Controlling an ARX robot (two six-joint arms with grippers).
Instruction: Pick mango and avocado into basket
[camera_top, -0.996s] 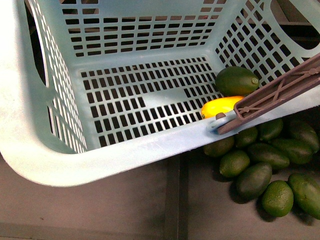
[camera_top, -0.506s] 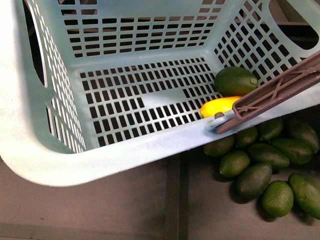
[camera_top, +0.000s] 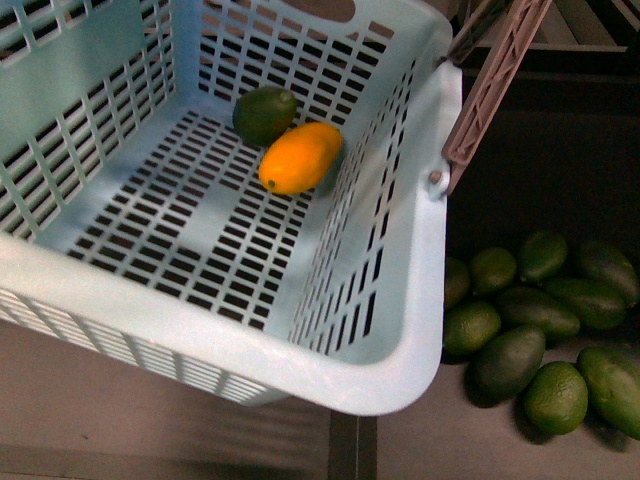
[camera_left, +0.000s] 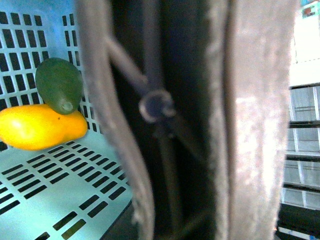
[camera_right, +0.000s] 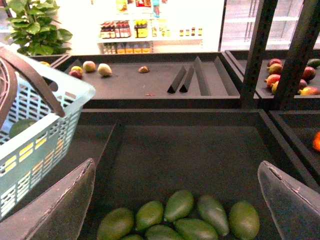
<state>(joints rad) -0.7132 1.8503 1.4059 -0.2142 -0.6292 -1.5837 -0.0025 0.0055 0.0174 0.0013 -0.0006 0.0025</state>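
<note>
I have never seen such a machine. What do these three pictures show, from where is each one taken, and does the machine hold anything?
This is a robot with two arms, each ending in a gripper, and three cameras. The front view comes from a camera on its body. It shows a light teal basket tilted over a dark shelf, with the yellow mango and a dark green avocado touching each other on its slotted floor. More green avocados lie loose on the shelf beside it.

The left wrist view is from the left arm. It looks very closely at the brown handle, blurred, with the same two fruits behind it. Whether that gripper clamps the handle cannot be told.

The right wrist view is from the right arm. The right gripper is open and empty, above the avocado pile.
</note>
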